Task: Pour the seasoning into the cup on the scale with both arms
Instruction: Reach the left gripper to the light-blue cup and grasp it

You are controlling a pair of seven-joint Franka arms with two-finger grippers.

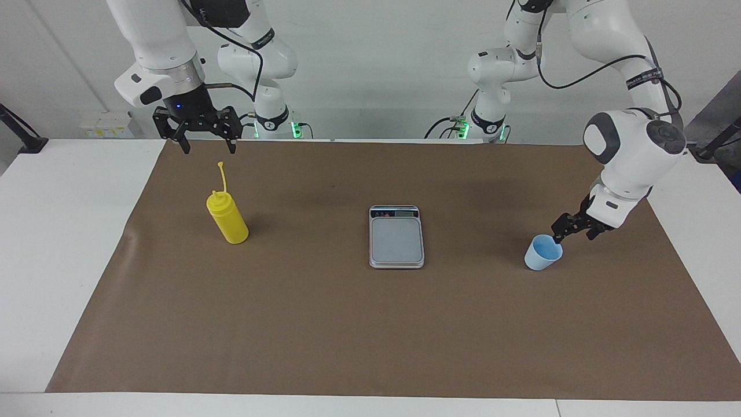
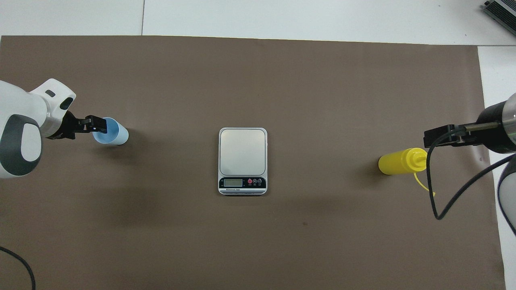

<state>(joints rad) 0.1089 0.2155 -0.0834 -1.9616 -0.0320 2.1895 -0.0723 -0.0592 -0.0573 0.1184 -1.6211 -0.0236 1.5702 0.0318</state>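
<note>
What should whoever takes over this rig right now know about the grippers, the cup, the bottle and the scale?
Left gripper: open, at the rim of the light blue cup, not closed on it.
Right gripper: open, waiting in the air above the yellow seasoning bottle.
Scale: mid-table, nothing on it, between the bottle and the cup.
Done: nothing is gripped.
Left: grip the cup, set it on the scale, pick up the bottle, pour.
</note>
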